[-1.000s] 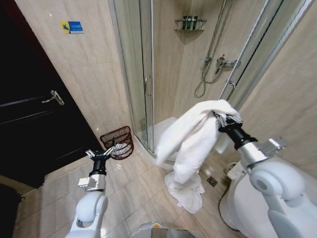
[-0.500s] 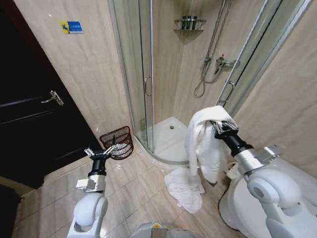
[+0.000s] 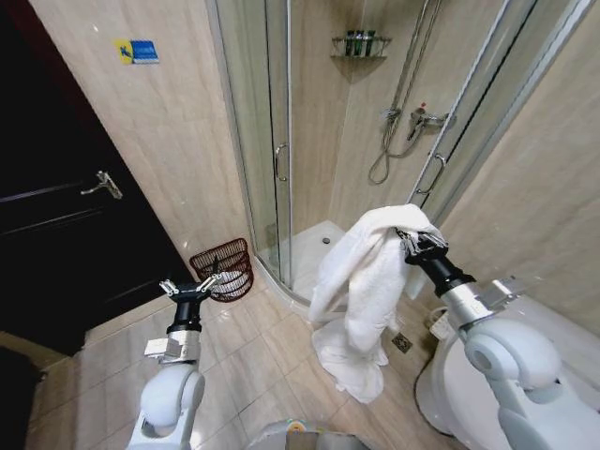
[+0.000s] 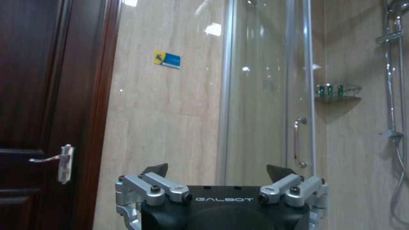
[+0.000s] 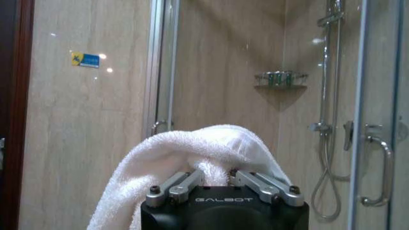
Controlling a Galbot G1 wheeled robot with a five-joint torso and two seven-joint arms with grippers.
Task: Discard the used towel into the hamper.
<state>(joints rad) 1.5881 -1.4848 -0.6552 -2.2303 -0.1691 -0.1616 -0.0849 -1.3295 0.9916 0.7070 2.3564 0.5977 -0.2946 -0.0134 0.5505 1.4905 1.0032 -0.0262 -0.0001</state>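
the right claw (image 3: 412, 240) is up on the right and pinches the top of a big white towel (image 3: 361, 272). the towel hangs down from it, and its low end lies bunched on the tiled floor (image 3: 253, 361). behind it is the glass shower (image 3: 281, 141). the left claw (image 3: 191, 284) is low on the left, its fingers spread wide with nothing in them. just past it, farther off, the hamper (image 3: 225, 269) stands by the wall, next to the dark door (image 3: 66, 216).
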